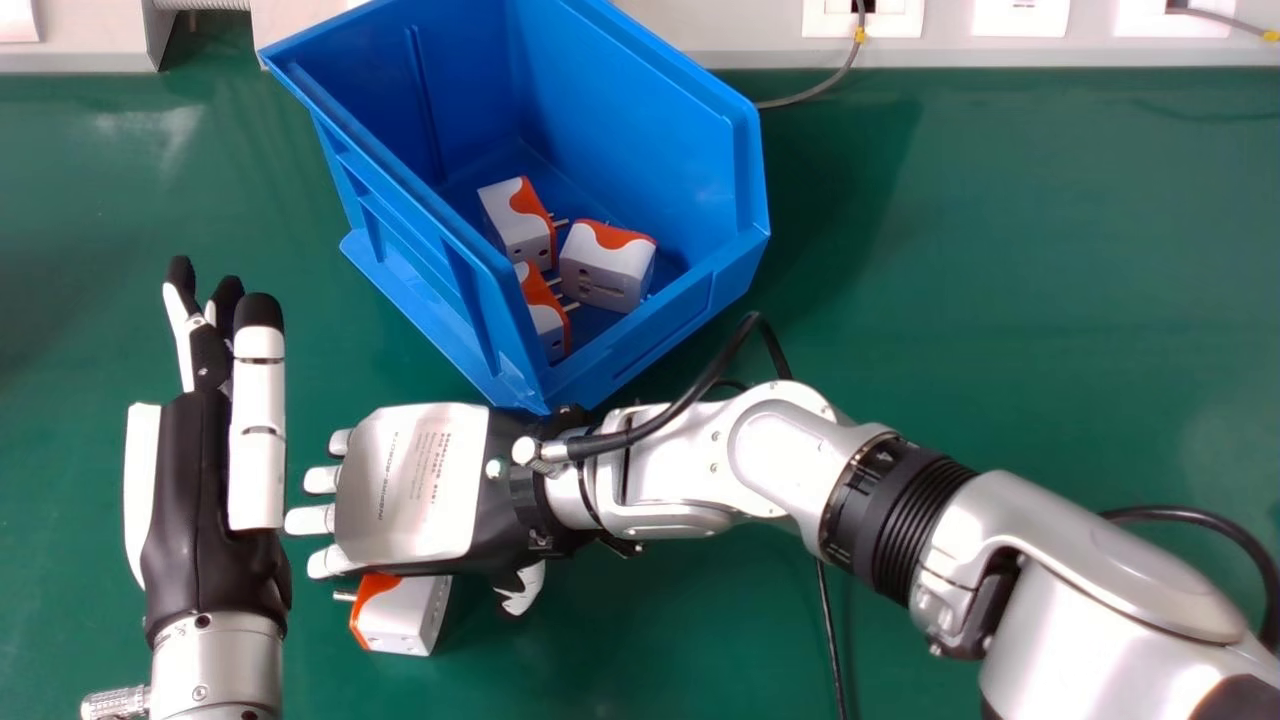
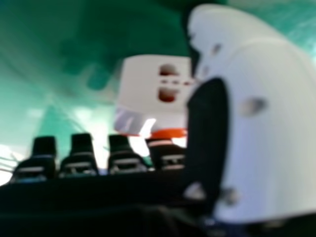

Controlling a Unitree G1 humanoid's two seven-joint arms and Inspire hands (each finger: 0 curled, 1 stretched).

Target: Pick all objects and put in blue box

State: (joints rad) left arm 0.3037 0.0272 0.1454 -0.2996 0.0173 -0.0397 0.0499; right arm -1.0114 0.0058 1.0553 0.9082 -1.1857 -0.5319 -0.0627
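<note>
Adapter — on green tabletop, wall sockets beyond

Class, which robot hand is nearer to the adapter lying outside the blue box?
Right. In the head view, the right robot hand overlaps the far edge of the adapter; the left robot hand is farther off, to the adapter's left, with a gap between.

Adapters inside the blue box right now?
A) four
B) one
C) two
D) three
D: three orange-and-white adapters lie in the blue box; another adapter is on the green table, beside the right robot hand.
</note>
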